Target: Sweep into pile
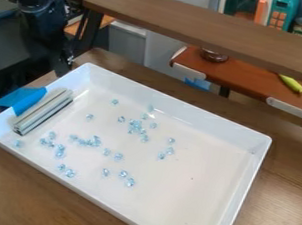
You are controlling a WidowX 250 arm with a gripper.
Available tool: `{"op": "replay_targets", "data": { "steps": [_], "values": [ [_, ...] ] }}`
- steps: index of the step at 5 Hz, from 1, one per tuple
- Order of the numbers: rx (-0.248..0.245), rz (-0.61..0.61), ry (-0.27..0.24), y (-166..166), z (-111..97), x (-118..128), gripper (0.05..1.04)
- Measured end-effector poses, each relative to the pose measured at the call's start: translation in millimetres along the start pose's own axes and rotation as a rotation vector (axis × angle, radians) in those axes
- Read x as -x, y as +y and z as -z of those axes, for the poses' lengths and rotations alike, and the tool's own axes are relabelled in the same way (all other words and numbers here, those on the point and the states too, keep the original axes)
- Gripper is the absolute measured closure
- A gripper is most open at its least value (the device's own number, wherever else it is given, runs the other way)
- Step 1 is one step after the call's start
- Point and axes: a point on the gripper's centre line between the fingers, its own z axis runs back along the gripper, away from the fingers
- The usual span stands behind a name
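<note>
At the upper left the black gripper [64,62] hangs down just outside the white tray's [175,100] back left corner, apart from the sweeping tool. That tool, a grey bar [43,111] with a flat blue handle [20,99], leans along the tray's left wall, its handle sticking out over the rim. Small clear-blue pieces lie scattered over the tray floor. Several are bunched loosely near the middle [136,127], others form a loose row [89,142] further left, and a few [129,182] lie nearer the front wall.
The tray stands on a brown wooden table [289,168]. A raised wooden shelf [209,27] crosses behind it. Further back are a red-brown surface [244,80] with a metal bowl [214,56] and a yellow-green toy vegetable [291,84].
</note>
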Motion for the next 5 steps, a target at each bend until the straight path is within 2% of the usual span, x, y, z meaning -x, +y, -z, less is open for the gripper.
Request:
{"op": "replay_targets", "data": {
  "steps": [1,2,3,5],
  "values": [
    [0.018,-0.005,0.028,-3.4,10.1,4.7,0.083],
    [0.023,-0.016,0.080,-4.6,13.3,12.7,0.083],
    [0.008,-0.020,0.136,-4.0,19.6,20.9,0.083],
    [-0.065,-0.032,0.174,-6.0,52.2,29.5,0.083]
  ]
}}
